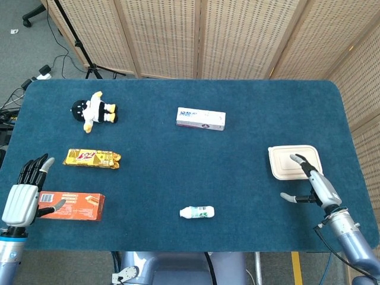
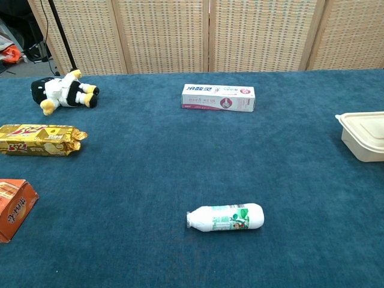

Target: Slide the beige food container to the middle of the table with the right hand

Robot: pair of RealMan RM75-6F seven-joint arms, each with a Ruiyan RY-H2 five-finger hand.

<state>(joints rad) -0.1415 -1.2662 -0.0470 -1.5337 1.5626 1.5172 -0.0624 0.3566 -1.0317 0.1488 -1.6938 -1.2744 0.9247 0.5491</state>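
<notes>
The beige food container lies lid-closed on the blue table near its right edge; the chest view shows it cut off at the right border. My right hand reaches over the container's near right corner with fingers spread and thumb out to the left, holding nothing; I cannot tell if its fingertips touch the lid. My left hand hovers open at the near left corner beside the orange box. Neither hand shows in the chest view.
An orange box, a gold snack pack and a plush penguin lie on the left. A toothpaste box sits at centre back, a small white bottle at centre front. The table's right edge runs to the right of the container.
</notes>
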